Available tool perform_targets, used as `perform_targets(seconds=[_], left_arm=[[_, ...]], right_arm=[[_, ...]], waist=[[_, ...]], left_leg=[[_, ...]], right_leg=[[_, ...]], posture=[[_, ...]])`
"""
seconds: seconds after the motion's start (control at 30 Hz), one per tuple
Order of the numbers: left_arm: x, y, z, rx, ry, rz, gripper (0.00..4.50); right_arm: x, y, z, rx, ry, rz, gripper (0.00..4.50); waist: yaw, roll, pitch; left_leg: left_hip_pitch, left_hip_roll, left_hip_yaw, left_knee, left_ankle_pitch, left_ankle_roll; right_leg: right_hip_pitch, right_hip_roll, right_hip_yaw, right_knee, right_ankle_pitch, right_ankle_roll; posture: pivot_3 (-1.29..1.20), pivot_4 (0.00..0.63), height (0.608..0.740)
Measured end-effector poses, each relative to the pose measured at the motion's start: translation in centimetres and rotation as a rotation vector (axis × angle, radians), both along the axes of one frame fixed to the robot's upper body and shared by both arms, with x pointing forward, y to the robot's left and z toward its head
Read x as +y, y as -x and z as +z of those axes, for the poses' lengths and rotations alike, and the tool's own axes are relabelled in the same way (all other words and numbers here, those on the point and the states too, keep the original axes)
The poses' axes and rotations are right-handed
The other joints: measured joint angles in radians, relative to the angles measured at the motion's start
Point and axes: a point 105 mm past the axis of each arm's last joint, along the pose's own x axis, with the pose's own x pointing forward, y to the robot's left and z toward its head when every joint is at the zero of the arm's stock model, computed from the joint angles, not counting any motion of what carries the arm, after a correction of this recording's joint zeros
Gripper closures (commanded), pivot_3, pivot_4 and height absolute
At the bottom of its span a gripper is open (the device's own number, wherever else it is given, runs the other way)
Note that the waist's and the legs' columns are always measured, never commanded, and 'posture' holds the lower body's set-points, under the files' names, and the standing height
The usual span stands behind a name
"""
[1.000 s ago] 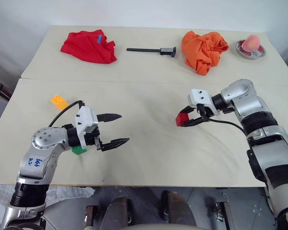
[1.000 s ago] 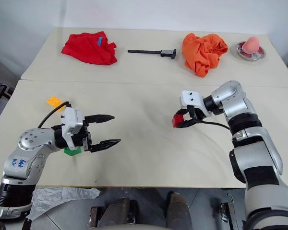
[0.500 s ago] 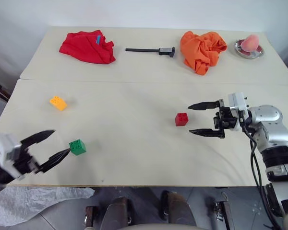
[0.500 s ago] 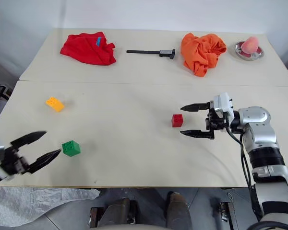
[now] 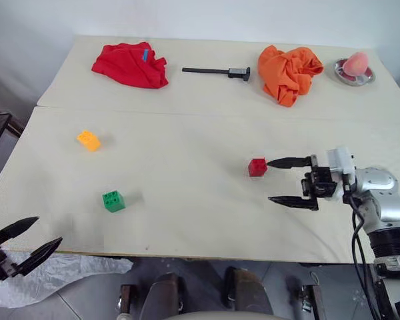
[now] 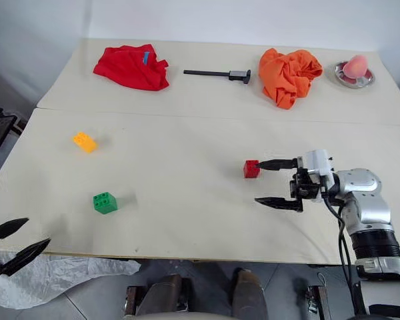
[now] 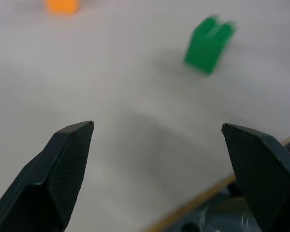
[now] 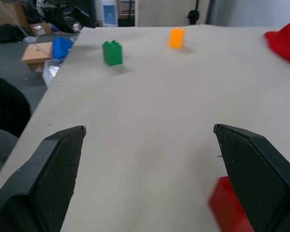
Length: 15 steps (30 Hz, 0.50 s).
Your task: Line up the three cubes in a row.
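The red cube sits right of the table's middle. My right gripper is open just to its right, pointing left, with the far fingertip close beside the cube and nothing held. The green cube stands near the front left, and the yellow-orange cube lies farther back and left of it. My left gripper is open and empty, low beyond the table's front left edge. In the left wrist view the green cube lies ahead of the spread fingers. The right wrist view has the red cube near one finger.
At the back of the far table lie a red cloth, a black tool, an orange cloth and a metal dish holding a pink fruit. A seam joins the two tabletops.
My right gripper has let go of the red cube, opened wide and drawn back to the right. My left gripper has pulled away from the green cube to beyond the front left edge.
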Motion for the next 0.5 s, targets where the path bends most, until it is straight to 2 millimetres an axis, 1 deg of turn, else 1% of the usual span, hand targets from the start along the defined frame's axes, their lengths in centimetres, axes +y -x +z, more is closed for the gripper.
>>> perform_targets(seconds=[0.07, 0.17, 0.2, 0.27, 0.33, 0.43, 0.5], left_arm=[[-1.7, -1.8, 0.5, -0.042, 0.005, -0.070, 0.00], [-4.4, -4.7, 0.7, -0.071, 0.019, -0.182, 0.00], [-5.0, -5.4, 0.6, -0.066, 0.008, -0.212, 0.00], [-5.5, -6.4, 0.1, -0.036, -0.011, -0.247, 0.00], [-5.8, -6.9, -0.3, -0.015, -0.002, -0.265, 0.00], [-6.2, -7.2, -0.8, 0.009, 0.007, -0.297, 0.56], [-6.4, -7.3, -1.0, 0.033, -0.017, -0.324, 1.13]], right_arm=[[-1.2, 0.3, -0.4, 0.038, 0.021, -0.040, 0.06], [-2.7, 1.0, -1.2, 0.072, 0.039, -0.085, 0.06], [-2.9, 1.2, -1.4, 0.078, 0.042, -0.094, 0.06], [-3.3, 1.5, -1.6, 0.084, 0.045, -0.107, 0.06], [-3.5, 1.7, -1.6, 0.083, 0.043, -0.117, 0.06], [-3.6, 2.0, -1.4, 0.070, 0.044, -0.120, 0.00], [-3.6, 2.4, -1.6, 0.070, 0.047, -0.125, 0.00]], waist=[[0.006, 0.000, 0.000], [0.003, 0.000, 0.000], [0.001, 0.000, 0.000], [-0.006, 0.000, 0.000], [-0.020, 0.000, 0.000], [-0.027, 0.000, 0.000], [-0.025, 0.000, 0.000]], left_leg=[[0.000, -0.002, 0.000, 0.000, 0.000, 0.000], [0.000, -0.004, 0.001, 0.000, 0.000, 0.000], [0.000, -0.004, 0.002, 0.000, 0.000, 0.000], [0.000, -0.003, 0.007, 0.000, 0.000, 0.000], [0.001, -0.002, 0.011, -0.001, 0.000, 0.000], [0.001, -0.002, 0.011, -0.001, 0.000, 0.000], [0.001, -0.002, 0.011, 0.000, 0.000, 0.000]], right_leg=[[0.000, 0.000, 0.000, 0.000, 0.000, 0.000], [0.000, 0.000, 0.000, 0.000, 0.000, 0.000], [0.000, 0.001, 0.000, 0.000, 0.000, 0.000], [-0.001, 0.002, 0.000, 0.000, 0.000, 0.000], [-0.001, 0.002, 0.000, 0.000, 0.000, 0.000], [-0.001, 0.002, 0.000, 0.001, 0.000, 0.000], [-0.001, 0.002, 0.000, 0.001, 0.000, 0.000]], posture=[[0.00, 0.150, 0.740], [0.00, 0.150, 0.740], [0.00, 0.150, 0.740], [0.00, 0.150, 0.740], [0.00, 0.150, 0.740], [0.00, 0.150, 0.740], [0.00, 0.150, 0.740]])
